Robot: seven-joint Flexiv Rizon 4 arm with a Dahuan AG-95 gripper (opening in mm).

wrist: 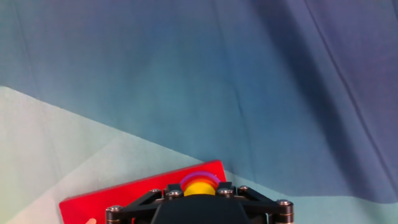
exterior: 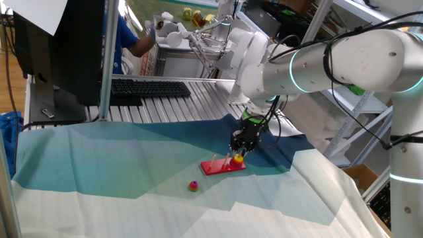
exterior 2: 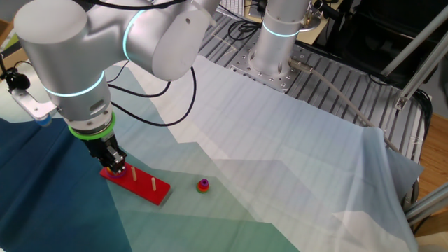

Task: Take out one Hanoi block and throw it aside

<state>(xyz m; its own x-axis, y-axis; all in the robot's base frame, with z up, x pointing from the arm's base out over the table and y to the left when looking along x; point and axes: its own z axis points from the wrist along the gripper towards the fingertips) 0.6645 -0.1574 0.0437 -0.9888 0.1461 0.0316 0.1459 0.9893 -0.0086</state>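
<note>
The red peg base (exterior: 221, 166) lies on the blue-green cloth; it also shows in the other fixed view (exterior 2: 143, 187) and in the hand view (wrist: 124, 193). The yellow Hanoi block (exterior: 238, 158) sits on the end peg, on top of an orange and a purple ring. In the hand view the yellow Hanoi block (wrist: 199, 186) lies right between my fingers. My gripper (exterior: 239, 151) is down at that peg, its black fingers tight against the block's two sides. In the other fixed view the gripper (exterior 2: 115, 166) hides the block.
A small red-magenta rounded piece (exterior: 193, 186) lies loose on the cloth in front of the base, also in the other fixed view (exterior 2: 203, 185). Two bare pegs (exterior 2: 152, 183) stand on the base. A keyboard (exterior: 149, 87) and monitor are at the back.
</note>
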